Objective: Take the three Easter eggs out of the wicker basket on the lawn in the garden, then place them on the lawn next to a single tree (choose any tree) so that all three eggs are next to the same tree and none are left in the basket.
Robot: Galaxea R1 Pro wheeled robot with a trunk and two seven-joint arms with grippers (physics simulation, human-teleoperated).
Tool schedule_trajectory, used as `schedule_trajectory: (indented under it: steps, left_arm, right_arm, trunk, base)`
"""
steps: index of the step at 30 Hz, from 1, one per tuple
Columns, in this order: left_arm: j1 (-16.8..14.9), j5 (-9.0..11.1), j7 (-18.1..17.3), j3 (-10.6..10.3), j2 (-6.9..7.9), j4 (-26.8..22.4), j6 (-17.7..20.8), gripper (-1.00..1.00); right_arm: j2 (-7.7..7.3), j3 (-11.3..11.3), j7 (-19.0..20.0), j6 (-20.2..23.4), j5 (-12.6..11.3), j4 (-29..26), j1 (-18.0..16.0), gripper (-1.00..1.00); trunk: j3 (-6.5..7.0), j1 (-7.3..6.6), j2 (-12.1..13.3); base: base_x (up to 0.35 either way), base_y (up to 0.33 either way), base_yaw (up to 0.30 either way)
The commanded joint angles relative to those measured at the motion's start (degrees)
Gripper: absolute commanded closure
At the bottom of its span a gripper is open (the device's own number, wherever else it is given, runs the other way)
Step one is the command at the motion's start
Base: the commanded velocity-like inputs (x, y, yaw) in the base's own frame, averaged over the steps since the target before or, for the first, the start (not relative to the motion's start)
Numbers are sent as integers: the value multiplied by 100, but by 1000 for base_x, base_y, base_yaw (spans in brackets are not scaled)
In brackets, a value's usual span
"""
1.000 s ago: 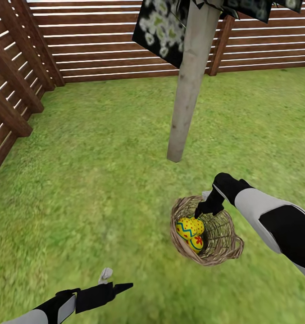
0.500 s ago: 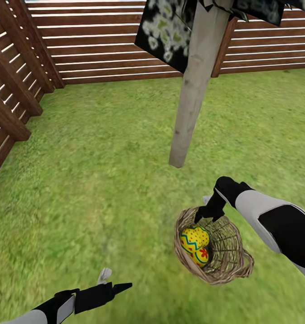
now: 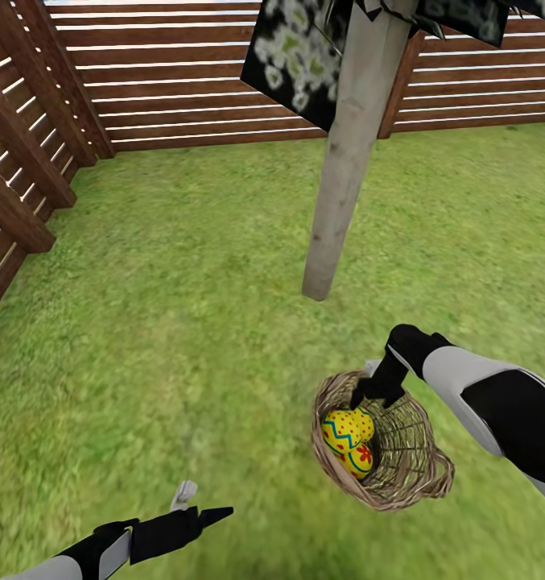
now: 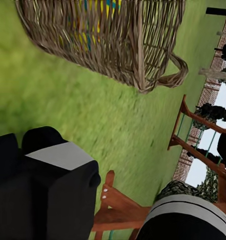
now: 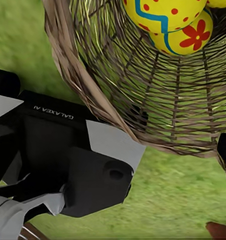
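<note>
Right claw (image 3: 375, 392) at the basket (image 3: 401, 475) rim.
It seems clamped on the rim; eggs (image 3: 346, 427) inside; left claw (image 3: 198, 506) spread, empty.

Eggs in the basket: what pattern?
Yellow eggs with blue zigzag bands and red spots; clearest in right wrist view.

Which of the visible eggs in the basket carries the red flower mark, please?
The lower egg, nearest the camera in the head view, tucked under the zigzag-banded egg; the flower shows clearly in the right wrist view.

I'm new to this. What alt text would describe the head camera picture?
The right gripper dips over the rim of a wicker basket holding yellow painted eggs, on a lawn near a tree. A wooden fence stands behind.
</note>
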Motion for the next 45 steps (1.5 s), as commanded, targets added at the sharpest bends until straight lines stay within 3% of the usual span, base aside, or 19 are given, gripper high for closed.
schedule_trajectory:
  steps: [1, 15, 21, 25, 39, 45]
  left_arm:
    - [-2, 66, -9, -43, 4, -3, 60, -100]
    - [-2, 77, -1, -43, 4, 0, 60, -100]
    - [-2, 77, -1, -43, 5, 0, 60, -100]
    - [-2, 77, -1, -43, 5, 0, 60, -100]
    - [-2, 77, -1, -43, 5, 0, 60, -100]
    - [-2, 77, -1, -43, 5, 0, 60, -100]
  right_arm:
    - [-5, 4, 55, -5, 48, 27, -3, -100]
    - [-32, 3, 55, -123, 82, 94, 134, -100]
    - [-33, -3, 71, -294, 473, 97, 172, -100]
    - [-44, -9, 79, -376, 584, 98, 184, -100]
    - [-32, 3, 82, -431, 623, 97, 187, -100]
    - [-12, 10, 81, -431, 620, 90, 187, -100]
  trunk:
    - [-3, 0, -2]
    - [-237, 285, -523]
    - [-345, 417, -764]
    - [-416, 505, -924]
    - [-668, 812, -1486]
    - [-668, 812, -1486]
  base:
    - [0, 0, 0]
    - [0, 0, 0]
    - [0, 0, 0]
    - [0, 0, 0]
    - [0, 0, 0]
    - [0, 0, 0]
